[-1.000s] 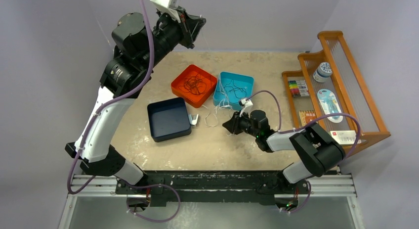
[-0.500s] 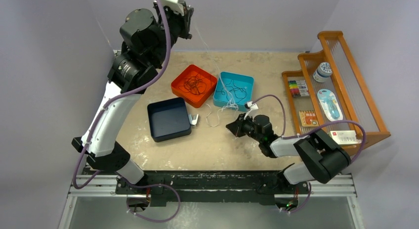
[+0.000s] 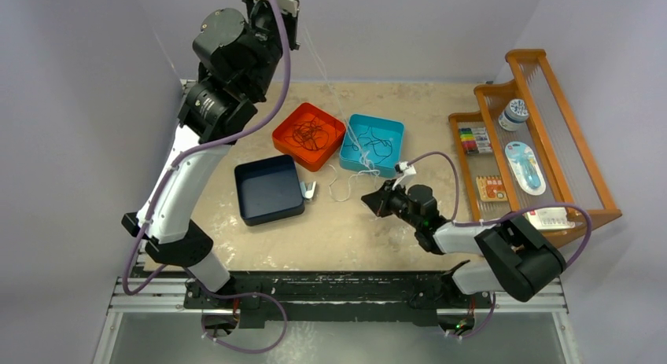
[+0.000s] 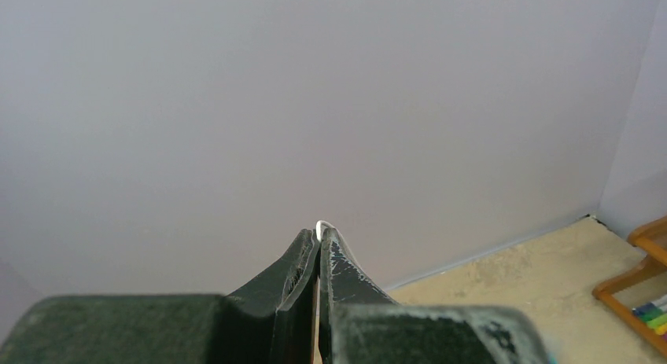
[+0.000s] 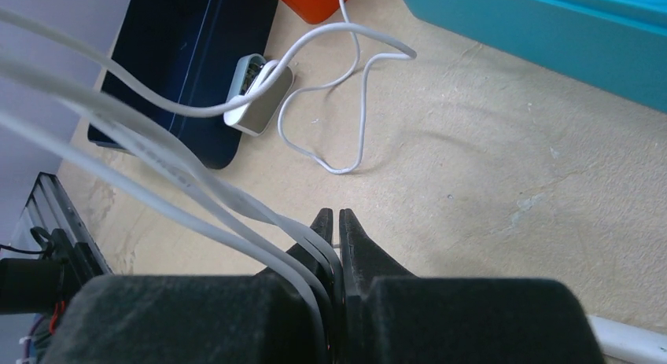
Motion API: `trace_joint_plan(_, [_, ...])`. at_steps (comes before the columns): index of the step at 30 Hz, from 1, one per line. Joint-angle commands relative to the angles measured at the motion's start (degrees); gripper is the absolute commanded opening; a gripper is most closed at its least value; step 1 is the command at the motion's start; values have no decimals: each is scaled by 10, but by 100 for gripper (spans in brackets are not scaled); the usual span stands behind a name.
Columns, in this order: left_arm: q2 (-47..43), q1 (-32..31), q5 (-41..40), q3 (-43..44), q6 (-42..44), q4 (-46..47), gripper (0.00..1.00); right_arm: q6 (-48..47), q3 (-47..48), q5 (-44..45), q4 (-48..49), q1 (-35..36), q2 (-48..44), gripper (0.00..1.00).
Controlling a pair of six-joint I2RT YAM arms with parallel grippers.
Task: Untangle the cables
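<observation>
left gripper (image 4: 318, 237): we are clamping the white cable (image 5: 362, 120) up high | right gripper (image 5: 336, 221): clamping its strands low | step: we are advising a slow, even pull so knots loosen

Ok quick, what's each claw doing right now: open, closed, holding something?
Left gripper: closed, pinching a white cable.
Right gripper: closed on white cable strands.

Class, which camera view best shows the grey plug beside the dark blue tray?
The right wrist view: the plug, partly behind the white cable, lies close and sharp. The top view shows only a tiny speck; the left wrist view misses it.
</observation>
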Motion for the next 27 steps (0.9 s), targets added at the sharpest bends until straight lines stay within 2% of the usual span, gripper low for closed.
trace_joint_plan(1, [-14,6,-40,48,64,133,0,28,-26,20,-64,-1,9,0])
trace_joint_plan(16, [2,7,-58,54,180,223,0,56,-29,29,-73,-1,30,0])
trace_joint_plan(27, [-23,6,-57,10,194,242,0,49,-21,29,-83,0,9,0])
